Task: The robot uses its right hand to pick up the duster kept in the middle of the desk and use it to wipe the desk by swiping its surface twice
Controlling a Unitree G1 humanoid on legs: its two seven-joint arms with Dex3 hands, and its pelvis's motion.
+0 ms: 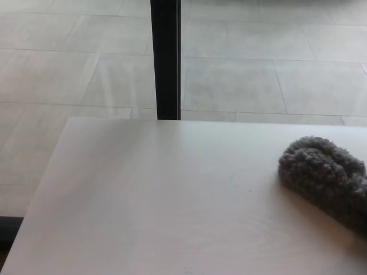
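One duster [327, 177], desk [143, 200] rt edge.

Pale, smooth-topped desk [143, 200]: its left, centre and near portions lie bare, offering open passage. The sole obstacle on it is a fluffy grey duster [327, 175] resting at the right edge of view, partly cut off. A black vertical post [166, 57] stands beyond the far edge.
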